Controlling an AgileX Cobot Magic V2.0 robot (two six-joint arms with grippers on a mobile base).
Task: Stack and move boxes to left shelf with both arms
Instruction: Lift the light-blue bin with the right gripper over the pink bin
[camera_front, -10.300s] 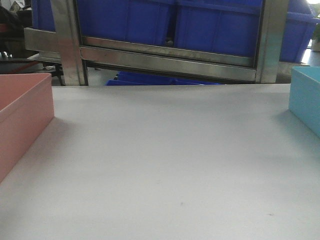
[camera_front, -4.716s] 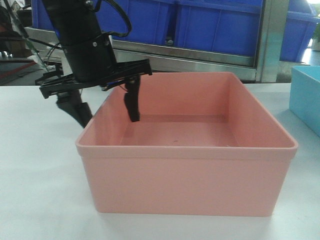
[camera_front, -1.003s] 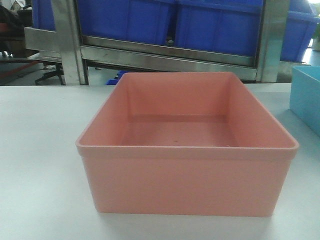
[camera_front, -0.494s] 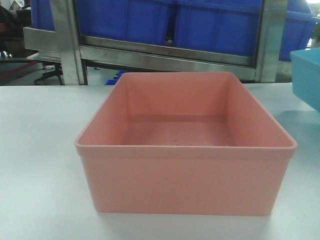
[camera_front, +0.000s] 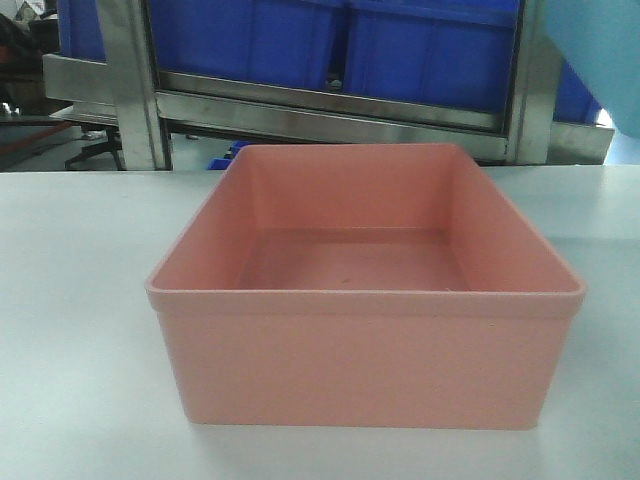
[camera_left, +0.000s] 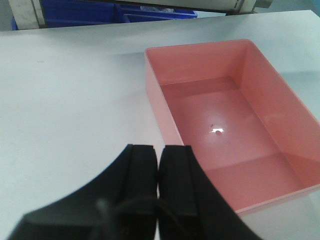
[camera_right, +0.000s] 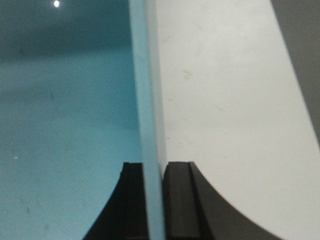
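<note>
Now the right hand (camera_right: 154, 169) is pinching the side wall of the sky-blue bin (camera_front: 600, 50), one finger inside and one outside, and the bin is hanging above the worktop (camera_front: 70, 300). The salmon-pink bin (camera_front: 365, 370) is sitting mid-worktop, and the left hand (camera_left: 159, 150) is hovering beside it, fingers pressed together, holding nothing.
</note>
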